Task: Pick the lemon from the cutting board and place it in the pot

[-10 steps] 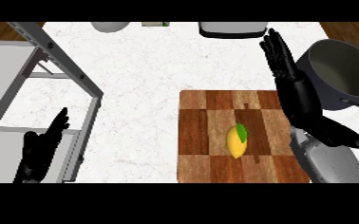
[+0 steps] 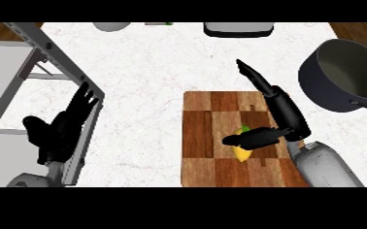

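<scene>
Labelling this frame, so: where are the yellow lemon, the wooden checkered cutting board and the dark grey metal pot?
yellow lemon (image 2: 243, 154), head view, its visible yellow end
wooden cutting board (image 2: 206, 126), head view, bare left part
dark grey pot (image 2: 320, 94), head view, outer wall

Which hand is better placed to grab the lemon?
Right. The right hand is over the cutting board, thumb beside the lemon, pot on its side. The left hand rests far left.

The left hand (image 2: 61, 132) and right hand (image 2: 285, 110) are open.
</scene>
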